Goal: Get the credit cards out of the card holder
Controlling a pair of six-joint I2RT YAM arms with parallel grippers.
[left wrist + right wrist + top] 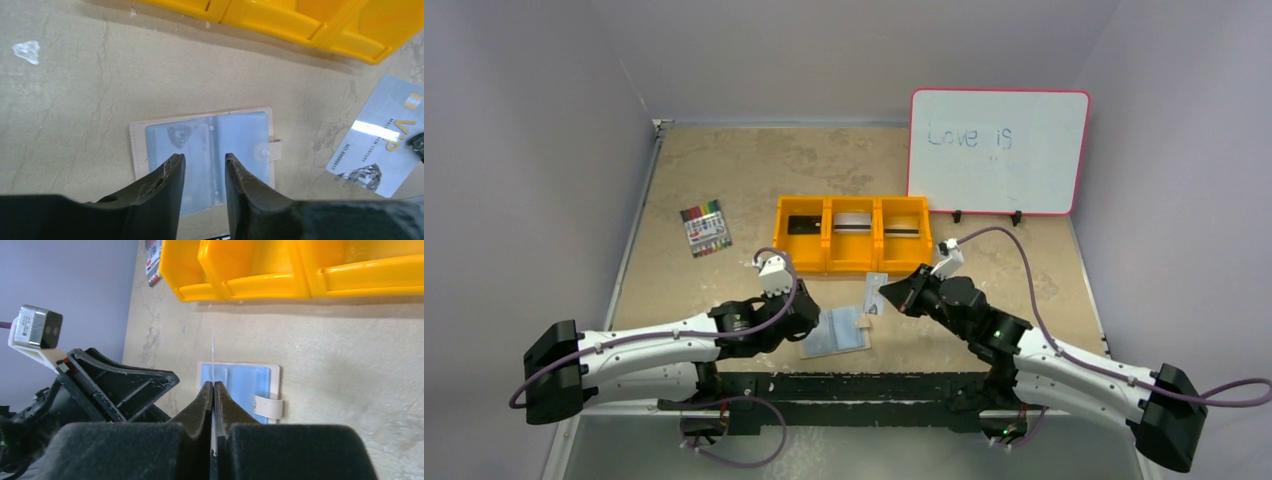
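Observation:
The card holder (838, 334) lies open and flat on the table, with light blue panels, a beige border and a pale tab strap (276, 148). A faint emblem shows through its left sleeve (180, 136). My left gripper (202, 159) is open and empty, its fingers well above the holder's left side. My right gripper (213, 385) is shut on a silver VIP credit card (385, 135) and holds it on edge above the table, right of the holder (876, 292). In the right wrist view the card shows as a thin line (213, 352) over the holder (245, 382).
An orange three-compartment tray (827, 240) stands behind the holder, with a card in each compartment. A pack of coloured markers (705, 228) lies at the far left. A whiteboard (999, 150) stands at the back right. Walls close in both sides.

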